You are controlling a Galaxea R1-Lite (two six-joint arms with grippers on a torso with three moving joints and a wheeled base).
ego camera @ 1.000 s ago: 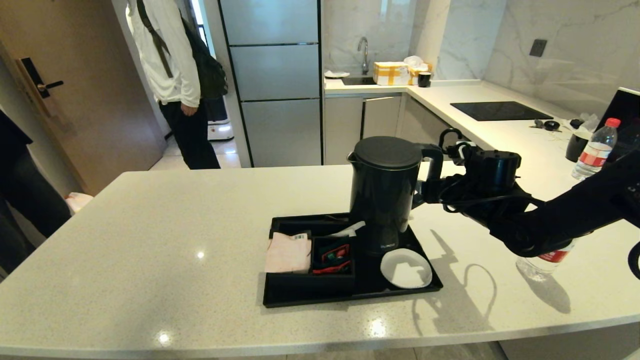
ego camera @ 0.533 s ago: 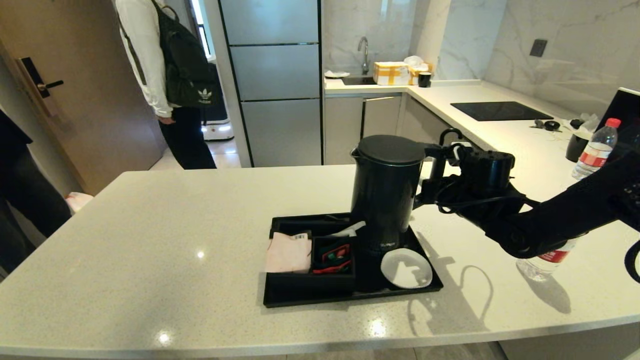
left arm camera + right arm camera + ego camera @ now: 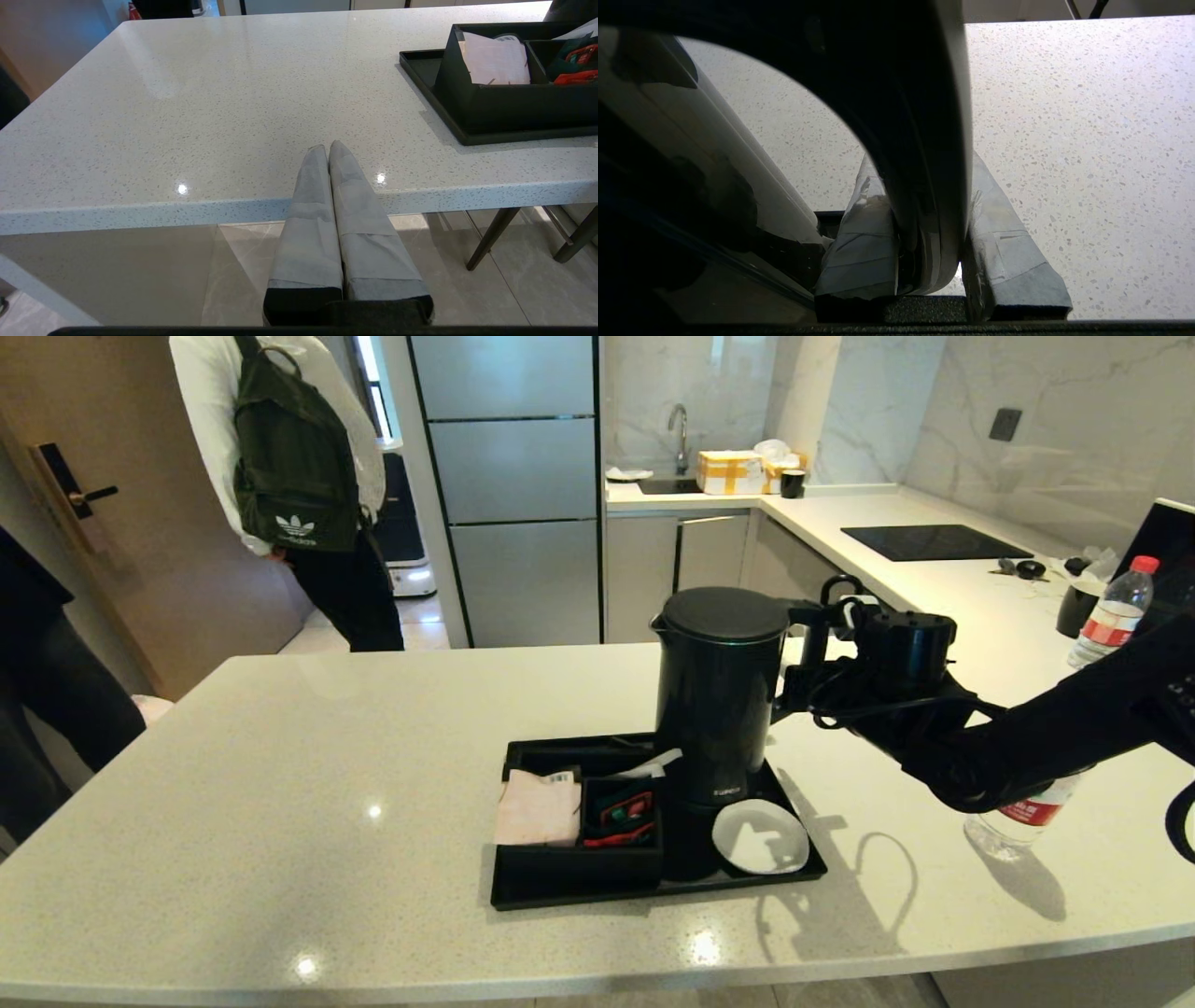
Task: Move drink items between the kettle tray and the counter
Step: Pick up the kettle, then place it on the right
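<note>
The matte black kettle (image 3: pixel 719 695) stands upright over the back right of the black kettle tray (image 3: pixel 653 894), above the round base (image 3: pixel 691 854); whether it touches the base I cannot tell. My right gripper (image 3: pixel 805 672) is shut on its loop handle (image 3: pixel 924 140), a taped finger on each side. The white coaster (image 3: pixel 760 836) lies bare at the tray's front right. A water bottle (image 3: pixel 1022 821) stands on the counter (image 3: pixel 280 784), mostly hidden behind my right arm. My left gripper (image 3: pixel 328 147) is shut and empty at the counter's front edge.
The divided box (image 3: pixel 579 821) with a napkin and sachets fills the tray's left side. A second red-capped bottle (image 3: pixel 1111 611) and a black cup (image 3: pixel 1078 607) stand at the far right. The black hob (image 3: pixel 934 541) is behind. A person with a backpack (image 3: pixel 294 476) stands by the door.
The kettle has edged slightly upward with my right gripper on its handle. The person in the background has turned and stepped left.
</note>
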